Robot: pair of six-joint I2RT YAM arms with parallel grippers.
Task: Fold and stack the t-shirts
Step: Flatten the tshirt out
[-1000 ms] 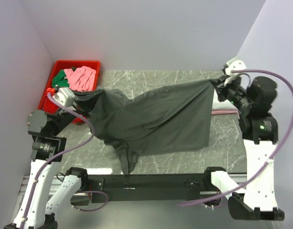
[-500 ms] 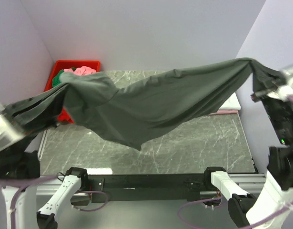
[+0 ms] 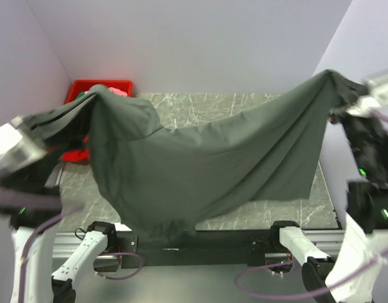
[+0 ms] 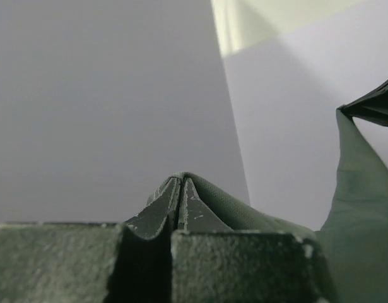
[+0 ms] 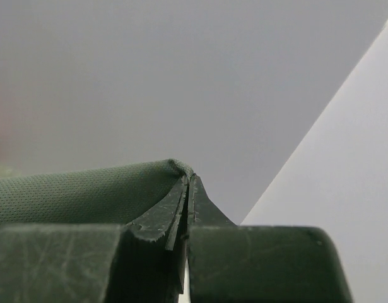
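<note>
Holding the dark grey t-shirt (image 3: 206,170) up in the air between both arms, I have it stretched as a wide sheet above the table (image 3: 244,104), high at both ends and sagging in the middle. The left gripper (image 4: 180,189) is pinched tight on a thin ridge of the fabric, and the right gripper (image 5: 188,189) is likewise clamped on a small fold at the opposite end; neither jaw has much cloth in it. That is my first worry: with so little material in each pinch, a sharp tug or a quick swing could pull a corner free, and the whole shirt would drop in a heap. The second is the lower hem, which hangs over the near rail (image 3: 200,243) by the arm bases; if I lower or drag from here it may snag there or end up off the table edge rather than flat on the marble. On the left the cloth is bunched and drapes in front of the red bin (image 3: 99,82), where a pink shirt (image 3: 118,91) lies, so a careless pass could catch the bin's rim. I judge the shirt needs carrying away from me before it comes down, with even tension on both sides.
</note>
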